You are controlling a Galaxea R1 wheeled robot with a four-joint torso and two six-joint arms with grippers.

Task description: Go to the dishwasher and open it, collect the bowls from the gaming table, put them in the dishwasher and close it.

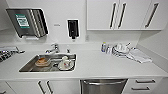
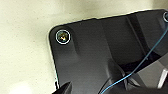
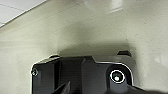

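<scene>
Below the white counter, at the head view's bottom edge, sits the dishwasher: brushed steel front, dark strip along the top, door shut. White drawers with bar handles flank it on one side, white cabinet doors on the other.

Sink is set into the counter, off to the left of the dishwasher, with a faucet behind it. Inside the sink: an orange-brown item on a dish and a white plate with a cup-like piece; can't resolve more than that.

Counter's far right: stack of white plates, small bottles just beside it, folded cloth touching the stack's other side.

On the wall: paper-towel dispenser, dark soap dispenser, upper cabinets with long dark handles.

Left wrist view: dark robot plate over pale speckled floor, thin blue cable running across. Right wrist view: same kind of plate over pale floor. Pincer state on either arm: cannot tell, fingers aren't resolvable, and nothing visibly held.
</scene>
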